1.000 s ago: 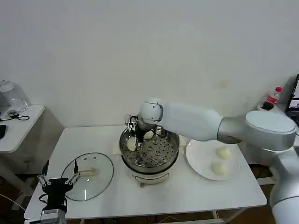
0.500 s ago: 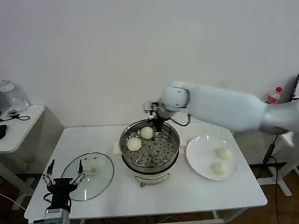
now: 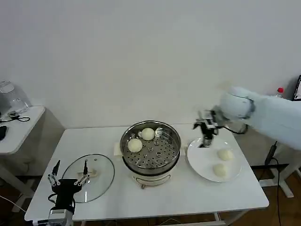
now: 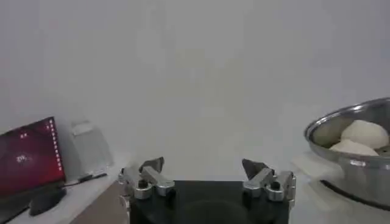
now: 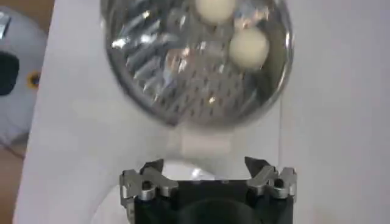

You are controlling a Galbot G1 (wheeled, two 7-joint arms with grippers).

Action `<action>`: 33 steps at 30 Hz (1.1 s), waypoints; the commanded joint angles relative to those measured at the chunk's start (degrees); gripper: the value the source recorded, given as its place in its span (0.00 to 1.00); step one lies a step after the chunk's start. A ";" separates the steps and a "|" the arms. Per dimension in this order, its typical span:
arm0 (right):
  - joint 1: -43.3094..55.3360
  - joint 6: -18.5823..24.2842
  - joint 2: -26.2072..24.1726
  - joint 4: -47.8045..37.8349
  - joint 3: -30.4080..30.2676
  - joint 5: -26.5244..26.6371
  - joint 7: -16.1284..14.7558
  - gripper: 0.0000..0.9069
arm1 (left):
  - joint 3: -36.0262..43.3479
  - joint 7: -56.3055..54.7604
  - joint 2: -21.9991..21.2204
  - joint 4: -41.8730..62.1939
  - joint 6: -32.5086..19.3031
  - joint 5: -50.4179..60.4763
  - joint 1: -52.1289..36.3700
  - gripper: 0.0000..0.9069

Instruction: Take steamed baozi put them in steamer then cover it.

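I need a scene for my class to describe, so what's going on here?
A robot is loading baozi into a steamer. Two buns sit on its tray, two more wait on the white plate. The right claw, open and empty, hangs over the plate's near edge by the steamer. The left claw, open, is held up by the glass lid, which lies on the table.

pale cream baozi (image 3: 135, 145) seen in shiny steel steamer (image 3: 150, 149) with dotted perforated tray; white plate (image 3: 202, 160), white table (image 3: 188, 193), clear glass cover (image 3: 101, 172).
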 commanded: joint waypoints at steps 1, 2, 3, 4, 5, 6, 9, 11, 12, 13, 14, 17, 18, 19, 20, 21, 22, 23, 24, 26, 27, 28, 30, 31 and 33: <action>-28.41 10.16 -14.18 -1.85 20.49 -16.15 -4.95 1.00 | 0.05 -0.01 0.02 0.82 -0.02 0.06 0.03 1.00; -30.37 12.30 -13.34 -3.56 21.49 -17.76 -5.20 1.00 | 0.00 -0.01 0.06 0.91 -0.02 0.09 0.05 1.00; -30.66 12.72 -12.98 -4.35 21.64 -18.16 -5.11 1.00 | -0.08 -0.02 0.05 1.01 -0.03 0.14 0.19 1.00; -31.19 12.86 -12.23 -5.36 22.09 -18.44 -4.84 1.00 | -0.13 -0.04 0.16 1.18 -0.03 0.12 0.22 1.00; -31.47 13.10 -10.69 -6.96 22.55 -18.80 -4.52 1.00 | -0.31 -0.02 0.15 1.25 -0.04 0.14 0.30 1.00; -31.52 13.24 -10.12 -7.83 22.69 -19.04 -4.38 1.00 | -0.36 -0.06 0.12 1.23 -0.03 0.18 0.43 1.00; -31.51 13.19 -7.08 -10.58 23.18 -19.97 -4.25 1.00 | -0.41 -0.06 -0.07 1.17 -0.01 0.46 0.63 1.00; -31.41 13.43 -5.03 -12.53 23.12 -20.60 -4.24 1.00 | -0.37 -0.08 -0.38 1.11 0.00 0.71 0.73 1.00; -31.37 13.51 -4.27 -13.07 22.96 -20.98 -4.16 1.00 | -0.31 -0.09 -0.57 1.20 -0.02 0.95 0.76 1.00; -31.37 13.31 -3.68 -13.52 22.77 -21.17 -4.11 1.00 | -0.31 -0.09 -0.69 1.24 -0.03 1.04 0.76 1.00; -31.44 13.23 -2.65 -13.96 22.67 -21.32 -3.92 1.00 | -0.31 -0.10 -0.83 1.26 -0.03 1.10 0.85 1.00; -32.09 12.61 -0.42 -14.93 22.60 -21.31 -3.74 1.00 | -0.48 -0.13 -1.11 1.37 -0.04 1.17 1.00 1.00; -32.35 12.43 0.45 -15.19 22.59 -21.28 -3.65 1.00 | -0.58 -0.13 -1.16 1.39 -0.04 1.17 1.07 1.00; -32.60 12.33 1.20 -15.45 22.56 -21.34 -3.66 1.00 | -0.62 -0.14 -1.20 1.39 -0.04 1.19 1.11 1.00; -32.84 12.26 1.85 -15.75 22.54 -21.61 -3.56 1.00 | -0.68 -0.15 -1.26 1.40 -0.04 1.25 1.21 1.00; -32.95 12.38 2.51 -16.52 22.55 -21.76 -3.43 1.00 | -0.75 -0.16 -1.30 1.39 -0.04 1.29 1.27 1.00; -32.99 12.46 3.21 -16.91 22.54 -21.83 -3.36 1.00 | -0.77 -0.15 -1.32 1.38 -0.03 1.32 1.30 1.00; -33.02 12.54 3.99 -18.04 22.51 -21.82 -3.24 1.00 | -0.84 -0.18 -1.38 1.38 -0.03 1.35 1.37 1.00; -33.03 12.61 4.78 -18.71 22.51 -21.84 -3.15 1.00 | -0.87 -0.20 -1.41 1.39 -0.04 1.35 1.39 1.00; -33.16 12.43 6.16 -19.65 22.59 -21.84 -3.03 1.00 | -1.01 -0.21 -1.43 1.47 -0.03 1.36 1.42 1.00; -33.26 12.43 6.73 -19.95 22.68 -21.79 -3.01 1.00 | -1.05 -0.19 -1.41 1.46 -0.05 1.34 1.45 1.00; -33.36 12.33 7.23 -20.23 22.71 -21.74 -3.04 1.00 | -1.12 -0.20 -1.42 1.47 -0.06 1.35 1.47 1.00; -33.46 12.10 7.75 -20.50 22.69 -21.81 -3.07 1.00 | -1.31 -0.21 -1.40 1.53 -0.06 1.32 1.50 1.00; -33.52 12.12 7.96 -20.61 22.68 -21.91 -3.11 1.00 | -1.42 -0.21 -1.32 1.57 -0.06 1.29 1.51 1.00; -33.65 11.89 8.39 -20.98 22.66 -22.16 -3.08 1.00 | -1.48 -0.21 -1.27 1.60 -0.06 1.27 1.49 1.00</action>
